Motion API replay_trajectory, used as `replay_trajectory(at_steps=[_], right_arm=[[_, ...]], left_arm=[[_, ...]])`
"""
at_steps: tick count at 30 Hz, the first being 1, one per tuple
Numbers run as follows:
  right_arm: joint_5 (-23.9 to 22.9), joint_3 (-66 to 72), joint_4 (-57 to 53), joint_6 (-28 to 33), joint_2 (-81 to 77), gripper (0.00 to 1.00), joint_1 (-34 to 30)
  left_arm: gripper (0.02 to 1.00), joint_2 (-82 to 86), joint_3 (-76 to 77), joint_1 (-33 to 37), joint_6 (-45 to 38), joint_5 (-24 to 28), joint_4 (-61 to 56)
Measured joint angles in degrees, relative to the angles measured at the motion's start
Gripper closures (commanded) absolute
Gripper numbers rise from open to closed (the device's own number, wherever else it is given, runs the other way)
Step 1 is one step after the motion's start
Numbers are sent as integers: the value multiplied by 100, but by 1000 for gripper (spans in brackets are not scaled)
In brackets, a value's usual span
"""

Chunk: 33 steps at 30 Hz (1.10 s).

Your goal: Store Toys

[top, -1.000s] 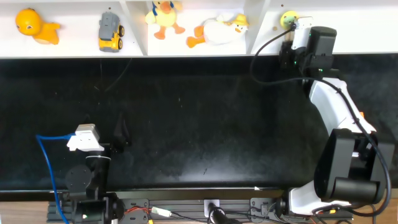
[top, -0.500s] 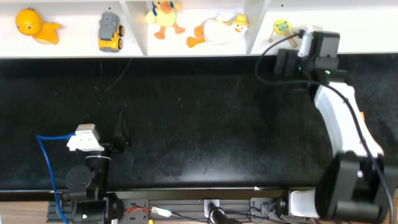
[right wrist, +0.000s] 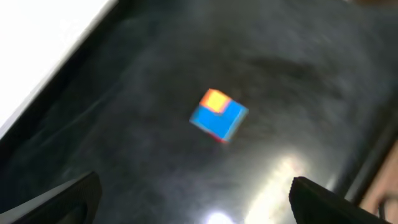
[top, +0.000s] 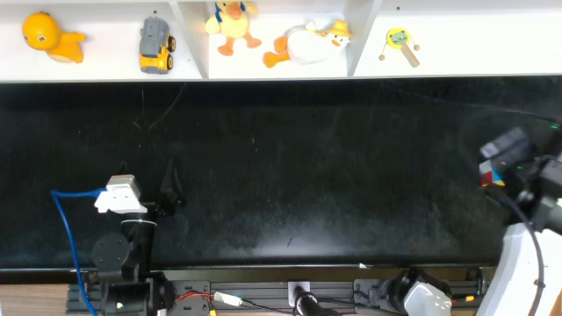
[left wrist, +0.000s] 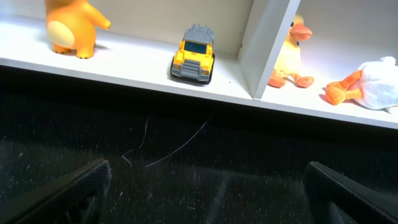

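On the white shelf (top: 263,68) at the back lie an orange duck (top: 51,35), a yellow truck (top: 155,44), a yellow duck plush (top: 233,23), a white duck plush (top: 307,42) and a green rattle toy (top: 399,41). A blue cube with an orange and yellow corner (right wrist: 217,116) lies on the black mat near the table's right edge (top: 489,178). My right gripper (right wrist: 199,208) hovers above this cube, open and empty. At the front left, my left gripper (left wrist: 211,199) is open and empty, facing the truck (left wrist: 194,52) and the orange duck (left wrist: 69,26).
White dividers (left wrist: 264,43) split the shelf into compartments. The black mat (top: 299,167) covers the worktop. A blue cable (top: 70,219) loops beside the left arm's base.
The right arm pulled back from the shelf's right compartment, leaving the green rattle toy there, and swung to the table's right edge over the cube. The left arm has stayed still.
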<state>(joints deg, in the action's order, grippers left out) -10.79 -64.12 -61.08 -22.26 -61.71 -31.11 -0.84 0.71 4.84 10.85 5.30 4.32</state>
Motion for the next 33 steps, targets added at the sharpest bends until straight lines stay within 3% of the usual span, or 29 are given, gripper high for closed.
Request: replay_trajectory(at_steps=[7,18,33], right_arm=[[490,2,107,-549,-549,5,-975],[658,7,678,-817,-2339,3,-1005],[518,7,1180,-953,-3464,36,-1003]], left_arm=[[20,0,0,0,0,0,-2],[20,0,0,0,0,0,0],[20,0,0,0,0,0,-2]])
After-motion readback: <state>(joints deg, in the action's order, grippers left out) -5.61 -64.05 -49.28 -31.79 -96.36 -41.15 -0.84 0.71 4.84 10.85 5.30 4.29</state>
